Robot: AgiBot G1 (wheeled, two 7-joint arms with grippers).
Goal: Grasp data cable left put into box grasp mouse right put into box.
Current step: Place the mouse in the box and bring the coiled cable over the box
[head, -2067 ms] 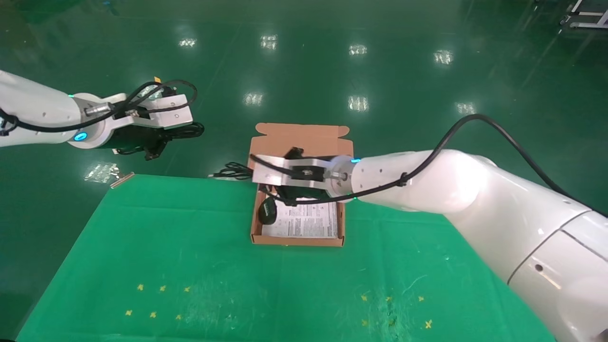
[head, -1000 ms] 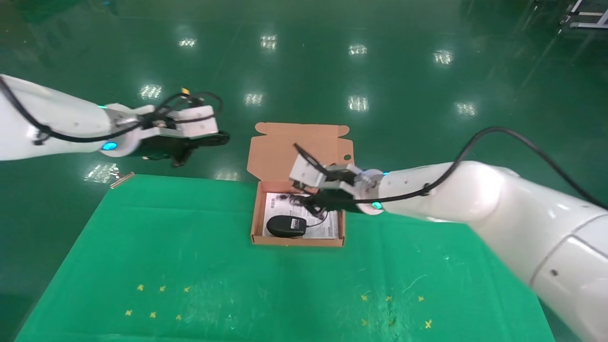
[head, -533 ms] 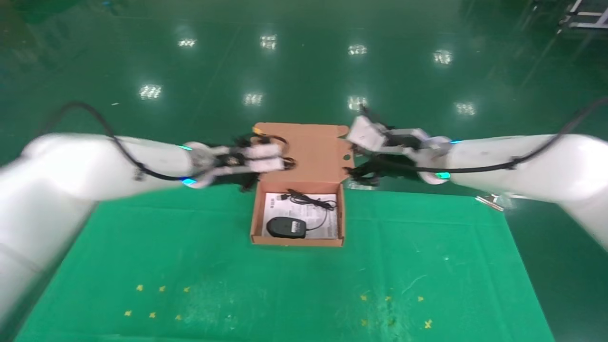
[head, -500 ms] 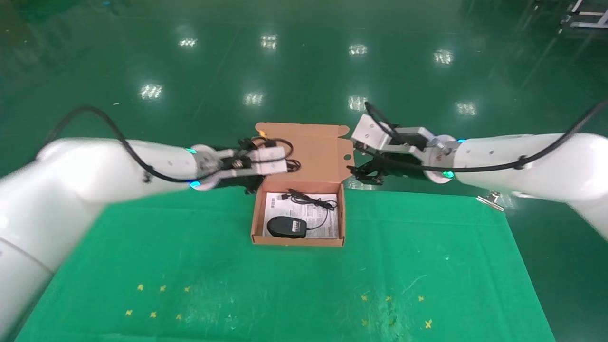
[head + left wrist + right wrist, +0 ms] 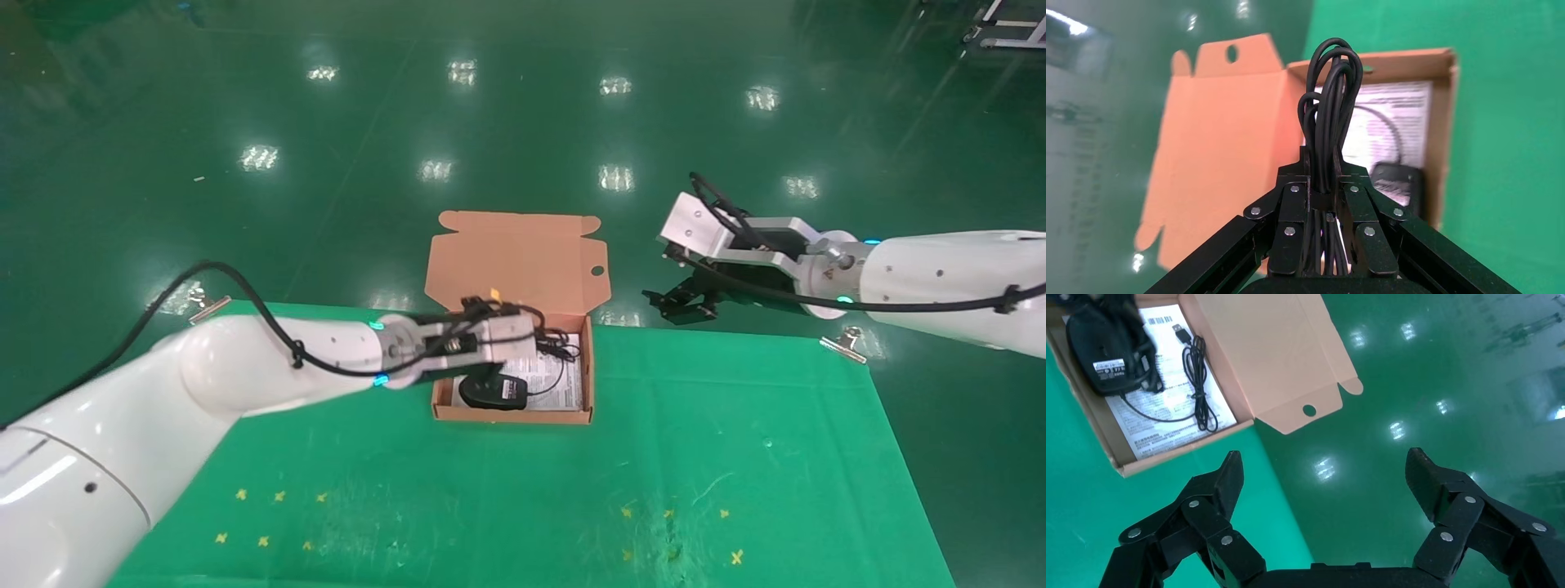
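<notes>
Box [image 5: 513, 412], orange-brown cardboard, open on green cloth-covered surface [image 5: 507, 490], hinged lid [image 5: 515, 261] standing back with round hole. White printed sheet [image 5: 564, 384] lining the bottom. Mouse [image 5: 494, 394] lying in the box on the sheet, label up, thin cord [image 5: 1196, 380] coiled beside it. Data cable [image 5: 1330, 116], black looped bundle, clamped between left end effector [image 5: 1324, 202] fingers, held over the open box above the mouse. Right end effector [image 5: 1324, 478] spread wide, holding nothing, raised off to the box's right past the surface's far edge.
</notes>
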